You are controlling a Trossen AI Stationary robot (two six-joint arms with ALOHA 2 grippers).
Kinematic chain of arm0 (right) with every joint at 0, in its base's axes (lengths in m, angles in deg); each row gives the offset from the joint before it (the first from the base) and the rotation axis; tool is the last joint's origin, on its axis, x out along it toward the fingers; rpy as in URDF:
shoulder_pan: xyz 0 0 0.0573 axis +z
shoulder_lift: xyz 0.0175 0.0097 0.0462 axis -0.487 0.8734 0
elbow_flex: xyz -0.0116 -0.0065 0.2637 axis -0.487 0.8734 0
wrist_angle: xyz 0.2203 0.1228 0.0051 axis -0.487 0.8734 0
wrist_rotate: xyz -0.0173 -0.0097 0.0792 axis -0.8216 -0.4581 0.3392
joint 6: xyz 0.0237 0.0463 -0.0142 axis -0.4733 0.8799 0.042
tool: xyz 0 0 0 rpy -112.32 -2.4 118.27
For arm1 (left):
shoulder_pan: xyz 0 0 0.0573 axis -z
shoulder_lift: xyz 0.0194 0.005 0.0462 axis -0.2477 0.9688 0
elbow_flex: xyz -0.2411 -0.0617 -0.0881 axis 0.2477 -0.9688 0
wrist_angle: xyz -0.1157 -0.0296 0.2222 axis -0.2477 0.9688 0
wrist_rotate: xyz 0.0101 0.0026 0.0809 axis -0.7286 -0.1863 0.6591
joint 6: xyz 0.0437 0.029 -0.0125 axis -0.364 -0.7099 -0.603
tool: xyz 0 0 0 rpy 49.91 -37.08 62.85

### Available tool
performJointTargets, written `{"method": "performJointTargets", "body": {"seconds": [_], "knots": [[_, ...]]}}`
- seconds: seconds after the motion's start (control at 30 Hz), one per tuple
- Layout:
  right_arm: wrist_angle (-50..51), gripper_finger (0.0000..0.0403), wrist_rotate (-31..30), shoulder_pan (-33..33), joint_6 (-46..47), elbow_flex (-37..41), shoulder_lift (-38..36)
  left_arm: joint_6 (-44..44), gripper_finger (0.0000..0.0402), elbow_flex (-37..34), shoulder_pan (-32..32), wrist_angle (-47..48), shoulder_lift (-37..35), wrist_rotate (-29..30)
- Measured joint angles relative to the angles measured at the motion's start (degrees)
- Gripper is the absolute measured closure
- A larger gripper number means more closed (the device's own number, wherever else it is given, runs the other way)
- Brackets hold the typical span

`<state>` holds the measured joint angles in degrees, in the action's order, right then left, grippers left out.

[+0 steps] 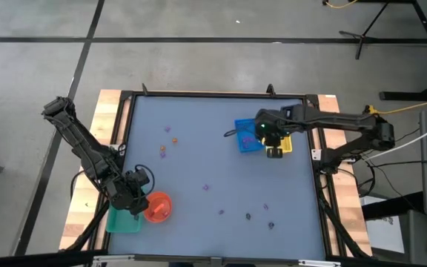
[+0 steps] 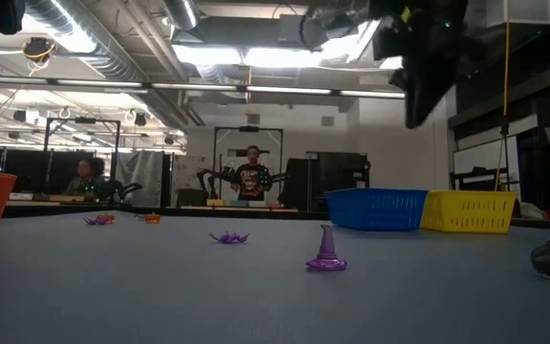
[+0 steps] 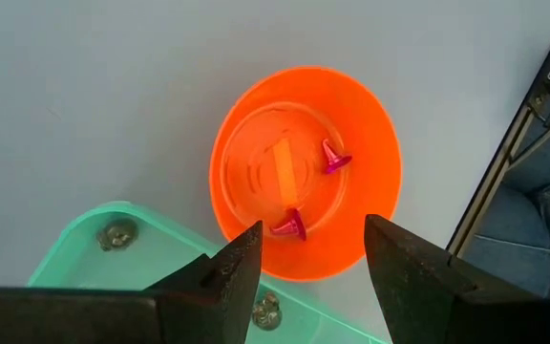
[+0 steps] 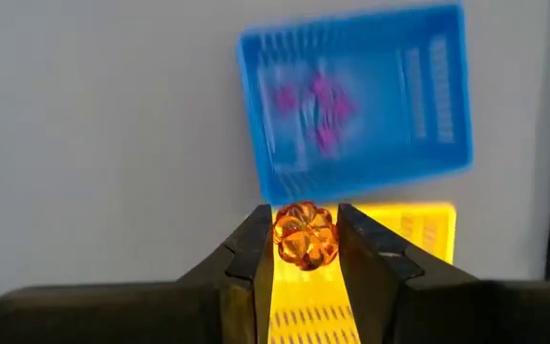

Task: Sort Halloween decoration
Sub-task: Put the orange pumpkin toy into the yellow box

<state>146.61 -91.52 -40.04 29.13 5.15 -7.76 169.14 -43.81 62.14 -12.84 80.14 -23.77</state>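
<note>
Tiny purple, orange and dark pieces lie scattered on the grey table point(image 1: 221, 178); a purple witch hat point(image 2: 327, 251) and a purple spider point(image 2: 228, 237) show in the low view. My right gripper point(image 1: 274, 150) is above the yellow tray point(image 4: 404, 229), beside the blue tray point(image 1: 247, 136), shut on an orange pumpkin piece point(image 4: 304, 235). My left gripper point(image 3: 304, 258) is open and empty above the orange bowl point(image 3: 304, 167), which holds two purple hats point(image 3: 335, 158). The green tray point(image 1: 123, 220) holds small dark pieces point(image 3: 117, 234). My right gripper pinches the orange pumpkin piece point(image 4: 304, 237) between its two fingertips, one finger on each side. The fingers point down from above. The piece is lifted clear, above the yellow tray.
The blue tray holds several purple pieces point(image 4: 318, 105). Orange pieces point(image 1: 173, 137) lie far left of centre, dark ones point(image 1: 262, 219) near the front right. A black frame edges the table. People show in the room beyond point(image 2: 252, 177).
</note>
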Motion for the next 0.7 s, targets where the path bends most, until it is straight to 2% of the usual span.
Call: {"method": "performJointTargets", "body": {"seconds": [0.27, 0.7], "knots": [[0.5, 0.0306, -9.8, 0.0, 0.0, 7.4, -0.2, 0.0, 0.0233, 0.0, 0.0, 0.0, 0.0, 0.1], [0.6, 0.0306, -10.5, 0.0, -0.3, 10.0, -0.2, 0.0, 0.0233, 0.0, 0.0, -0.1, 0.0, 0.1]]}}
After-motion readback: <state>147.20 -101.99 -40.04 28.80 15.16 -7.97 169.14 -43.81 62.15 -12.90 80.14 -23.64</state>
